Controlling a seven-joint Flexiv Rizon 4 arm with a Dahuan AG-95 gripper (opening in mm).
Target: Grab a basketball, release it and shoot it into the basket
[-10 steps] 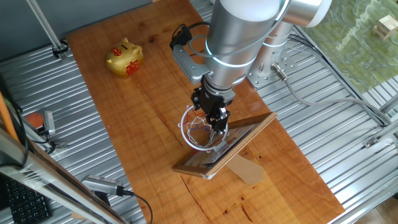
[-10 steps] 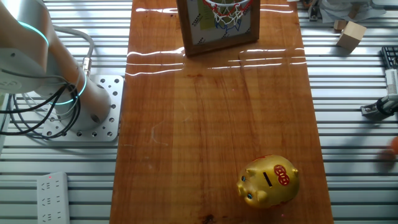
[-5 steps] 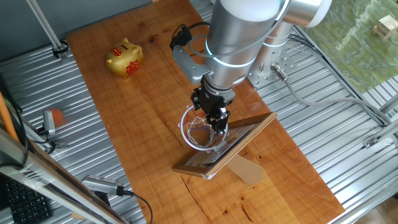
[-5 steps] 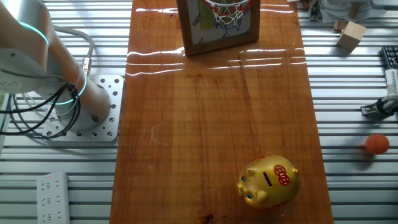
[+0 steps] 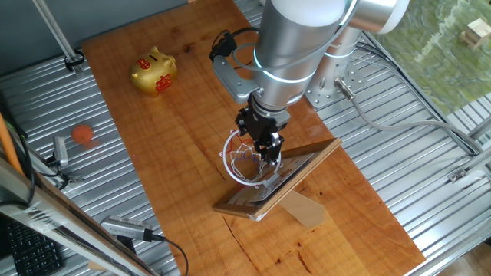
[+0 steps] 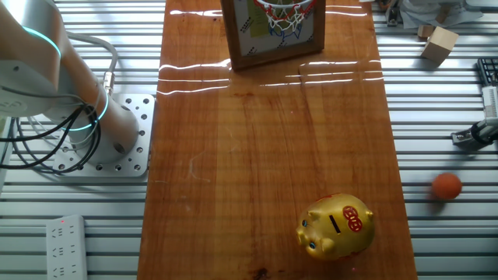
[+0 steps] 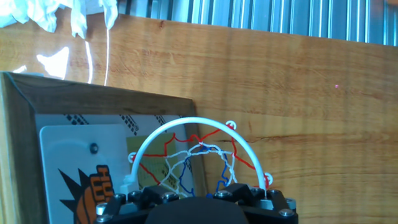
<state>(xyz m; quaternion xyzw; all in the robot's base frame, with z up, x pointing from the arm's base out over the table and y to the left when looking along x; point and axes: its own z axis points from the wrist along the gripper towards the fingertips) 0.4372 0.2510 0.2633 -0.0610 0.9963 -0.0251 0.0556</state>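
The tiny orange basketball (image 5: 83, 135) lies off the wooden board on the metal slats, far from my gripper; it also shows in the other fixed view (image 6: 447, 187). The basket's white ring (image 5: 227, 162) with its red-white-blue net hangs on the tilted wooden-framed backboard (image 5: 301, 164). My gripper (image 5: 268, 147) hangs just above the ring, jaws wide open and empty. In the hand view the ring (image 7: 193, 122) is right below the gripper body (image 7: 199, 211); the fingertips are hidden there. The basket sits at the top edge of the other fixed view (image 6: 284, 11).
A golden piggy bank (image 5: 153, 71) stands near the far end of the board, also seen in the other fixed view (image 6: 336, 225). A cardboard prop (image 5: 304, 208) holds up the backboard. Cables and tools (image 5: 123, 228) lie on the slats.
The basketball has rolled across the metal slats toward the wooden board. The arm and gripper have not moved.
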